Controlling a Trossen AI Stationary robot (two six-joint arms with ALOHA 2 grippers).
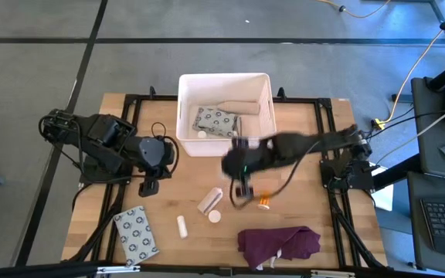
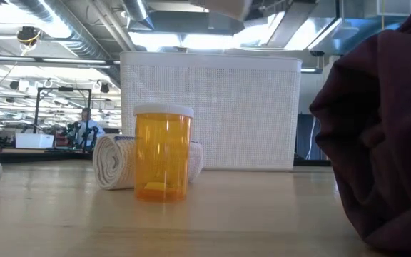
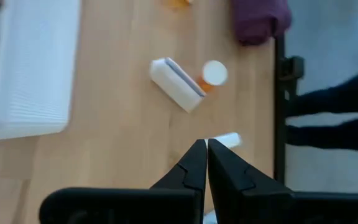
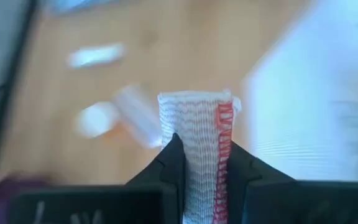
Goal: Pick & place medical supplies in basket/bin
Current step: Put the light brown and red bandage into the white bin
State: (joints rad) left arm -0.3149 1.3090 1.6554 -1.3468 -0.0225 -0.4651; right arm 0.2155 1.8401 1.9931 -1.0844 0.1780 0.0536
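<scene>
Both my arms are matte black, chunky jointed segments. The left arm (image 1: 103, 143) has thin black cables looping off its back end and near the wrist. The right arm (image 1: 307, 145) shows a tiny green light by its wrist. Up close, the left fingers (image 3: 194, 168) are dark, tapered wedges on a black crossbar, same as the right fingers (image 4: 171, 163).

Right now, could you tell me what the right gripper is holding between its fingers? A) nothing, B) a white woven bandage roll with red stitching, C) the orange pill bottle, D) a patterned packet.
B: in the right wrist view the right gripper is shut on the white woven bandage roll, red stitching along one edge.
</scene>
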